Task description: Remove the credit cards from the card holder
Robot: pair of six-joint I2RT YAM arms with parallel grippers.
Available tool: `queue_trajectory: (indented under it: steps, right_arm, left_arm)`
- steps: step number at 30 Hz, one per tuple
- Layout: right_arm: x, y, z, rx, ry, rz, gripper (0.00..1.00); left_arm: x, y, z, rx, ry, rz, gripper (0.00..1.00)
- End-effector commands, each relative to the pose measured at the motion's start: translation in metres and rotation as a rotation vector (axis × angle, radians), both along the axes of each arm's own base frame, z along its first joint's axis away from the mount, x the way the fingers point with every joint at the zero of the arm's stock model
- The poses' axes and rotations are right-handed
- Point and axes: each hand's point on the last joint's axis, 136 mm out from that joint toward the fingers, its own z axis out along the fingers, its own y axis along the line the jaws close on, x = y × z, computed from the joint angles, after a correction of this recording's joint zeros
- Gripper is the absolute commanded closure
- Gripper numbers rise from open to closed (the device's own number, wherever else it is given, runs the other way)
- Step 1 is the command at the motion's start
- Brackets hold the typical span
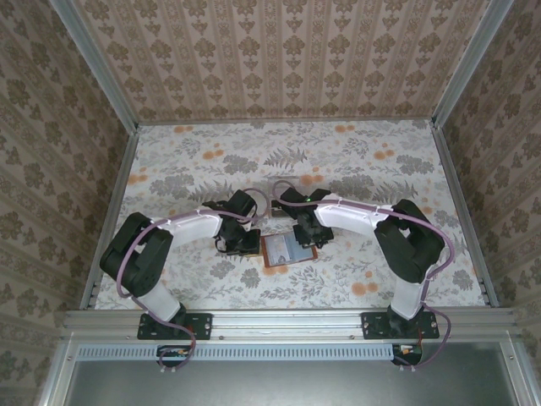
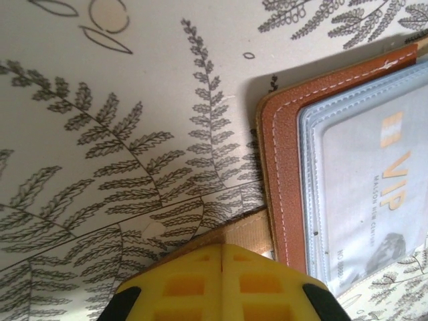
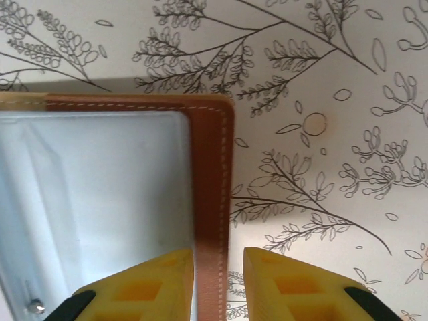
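The left fingers (image 2: pixel 180 284) are pressed together on the tan strap of the card holder (image 2: pixel 284 167) (it lies open on the floral surface (image 2: pixel 100 100), between the two arms). The right fingers (image 3: pixel 140 287) stand apart, straddling its brown border. A credit card (image 2: pixel 374 200) marked VIP sits in its clear sleeve.

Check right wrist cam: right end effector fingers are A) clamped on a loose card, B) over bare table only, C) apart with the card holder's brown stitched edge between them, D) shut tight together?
C: the right end effector's yellow fingers stand apart, the card holder's stitched brown edge between them.
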Motion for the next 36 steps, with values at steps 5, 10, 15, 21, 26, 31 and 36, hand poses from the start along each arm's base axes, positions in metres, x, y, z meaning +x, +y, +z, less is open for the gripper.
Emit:
queue_trajectory:
  steps: [5,10,15,21,26,31,36]
  right_arm:
    - [-0.002,0.0,0.022,0.092,-0.015,-0.01,0.74]
    - [-0.003,0.027,0.022,0.295,0.019,-0.049,0.78]
    - [-0.004,0.058,0.02,0.474,0.066,-0.071,0.8]
    - [-0.002,0.084,0.018,0.617,0.11,-0.087,0.82]
    - [-0.003,0.091,0.012,0.644,0.143,-0.088,0.84]
    - [-0.004,0.094,0.005,0.646,0.162,-0.088,0.85]
    - [-0.005,0.094,-0.003,0.638,0.179,-0.096,0.85]
  left_arm:
    - [0.011,-0.007,0.021,-0.004,-0.048,0.014,0.95]
    - [0.018,-0.024,0.031,-0.065,-0.062,0.015,0.95]
    - [0.015,-0.04,0.031,-0.111,-0.053,0.007,0.95]
    - [0.01,-0.052,0.024,-0.151,-0.026,0.001,0.95]
    - [0.006,-0.05,0.013,-0.132,0.001,-0.007,0.95]
    - [0.002,-0.038,0.005,-0.061,0.013,-0.023,0.95]
    - [0.0,-0.035,0.002,-0.044,0.019,-0.031,0.95]
